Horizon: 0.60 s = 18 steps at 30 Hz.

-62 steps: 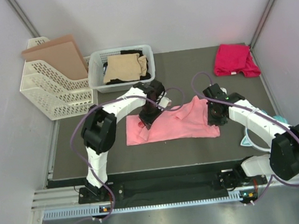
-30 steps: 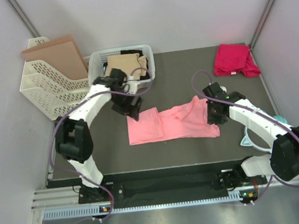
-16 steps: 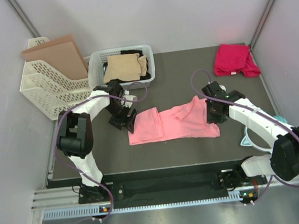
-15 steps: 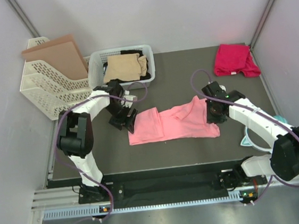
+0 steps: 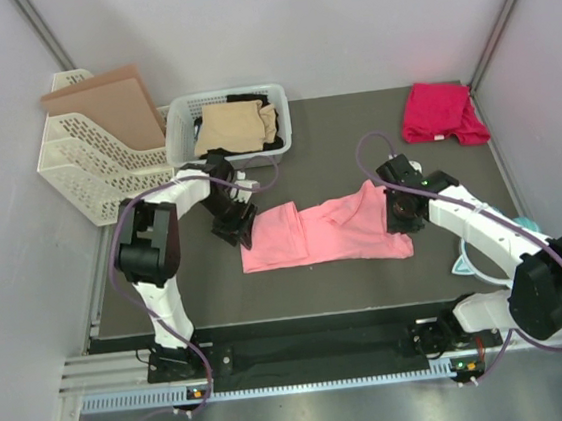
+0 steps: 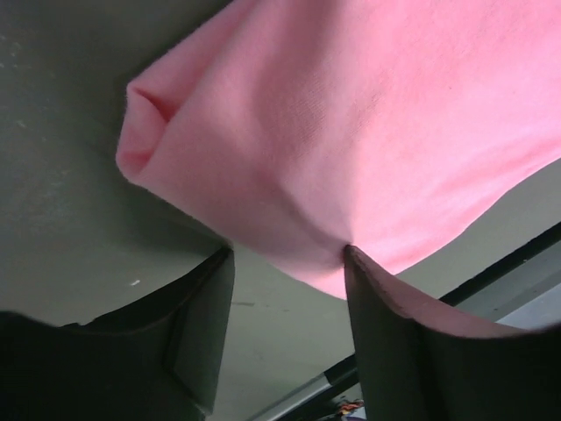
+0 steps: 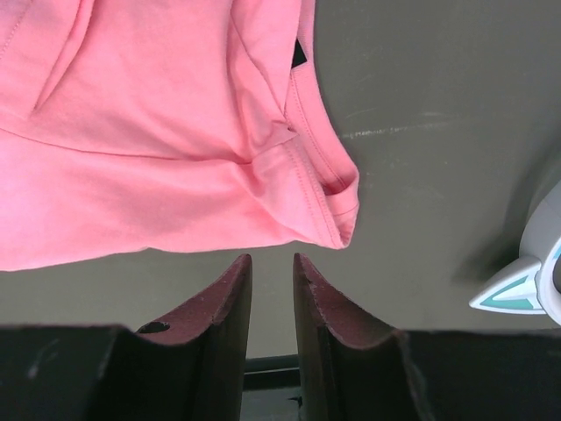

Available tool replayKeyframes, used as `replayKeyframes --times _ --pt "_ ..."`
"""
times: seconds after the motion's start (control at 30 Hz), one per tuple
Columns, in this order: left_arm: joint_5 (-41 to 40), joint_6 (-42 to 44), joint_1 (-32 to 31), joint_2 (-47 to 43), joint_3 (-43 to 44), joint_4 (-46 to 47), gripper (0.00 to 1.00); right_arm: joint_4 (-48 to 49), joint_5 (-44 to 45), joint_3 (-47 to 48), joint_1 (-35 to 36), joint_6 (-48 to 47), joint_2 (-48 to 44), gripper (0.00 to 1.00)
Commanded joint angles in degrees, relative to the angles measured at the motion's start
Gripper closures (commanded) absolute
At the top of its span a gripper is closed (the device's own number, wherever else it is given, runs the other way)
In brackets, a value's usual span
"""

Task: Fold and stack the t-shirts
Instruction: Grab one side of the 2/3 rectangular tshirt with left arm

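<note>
A light pink t-shirt [image 5: 323, 231] lies spread across the middle of the dark mat. My left gripper [image 5: 239, 227] stands open at the shirt's left edge. In the left wrist view the folded pink edge [image 6: 351, 132] bulges between the fingertips [image 6: 368, 272], and the right finger touches it. My right gripper [image 5: 404, 220] hovers at the shirt's right end, jaws a narrow gap apart with nothing between them. The pink hem [image 7: 337, 206] lies just past the right gripper [image 7: 272, 257]. A magenta-red t-shirt [image 5: 440, 111] lies bunched at the back right. Tan [image 5: 232, 125] and black t-shirts sit in the basket.
The white basket [image 5: 185, 140] stands at the back, left of centre. A white file rack [image 5: 95, 165] holding brown card stands at the far left. A teal headband [image 7: 517, 294] lies at the mat's right edge, close to the right arm [image 5: 495, 233].
My left arm has swung from beside the basket down to the pink shirt's left edge, and its jaws have widened. The right arm has hardly moved.
</note>
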Motion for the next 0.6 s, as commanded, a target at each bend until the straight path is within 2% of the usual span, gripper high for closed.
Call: replayKeyframes --times 0.0,0.07,0.33,0.37,0.4,0.47,0.57 --pt "2.85 1.27 0.24 2.27 0.55 2.61 0.45 -0.14 1.46 2.63 0.85 0.89 -1.18 0.74" --pt "3.2 1.88 0.24 2.44 0.19 2.87 0.51 -0.05 1.37 2.63 0.76 0.9 -1.0 0.74" --pt "6.98 1.53 -0.64 2.62 0.28 2.52 0.54 -0.14 1.55 2.89 1.64 1.42 -0.56 0.75" --pt "7.24 1.62 -1.34 2.62 0.28 2.35 0.58 -0.14 1.64 2.89 1.64 1.51 -0.74 0.75" --pt "7.59 1.53 -1.61 2.53 0.28 2.26 0.74 -0.14 1.73 2.81 1.64 1.51 -0.83 0.75" --pt "7.25 1.45 -2.57 2.09 0.02 2.08 1.0 -0.32 1.9 2.8 1.64 1.6 -0.83 0.75" --pt "5.32 1.71 -2.31 0.08 -0.95 1.73 1.0 -0.58 1.9 3.16 1.73 1.69 -1.09 0.75"
